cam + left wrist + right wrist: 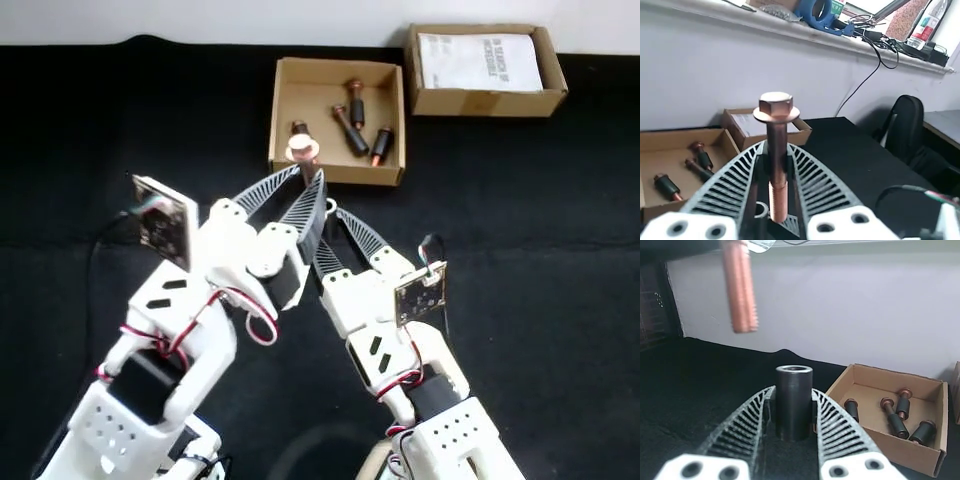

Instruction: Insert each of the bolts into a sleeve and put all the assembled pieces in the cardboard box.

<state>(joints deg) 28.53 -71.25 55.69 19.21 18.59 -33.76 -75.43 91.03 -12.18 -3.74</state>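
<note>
Plainly, a black cloth (pixel 540 300) covers the whole table, with a pale wall (pixel 700 70) behind it. Above the wall runs a ledge (pixel 790 31) crowded with cables and odds and ends, and a black chair (pixel 902 127) stands off to one side.

The left gripper (pixel 776 147) is clamped on a copper bolt (pixel 776 112), held upright with its head on top, near the front edge of the cardboard box (pixel 279 110). The right gripper (pixel 794 392) has its jaws closed on a black sleeve (pixel 794 407), also upright with its open end facing up. The bolt's threaded tip hangs above the sleeve and a little to one side, not touching it.

Four assembled pieces (pixel 892 417) lie in the cardboard box. Just beside it sits a second box (pixel 480 102) with a printed sheet (pixel 478 60) inside.
</note>
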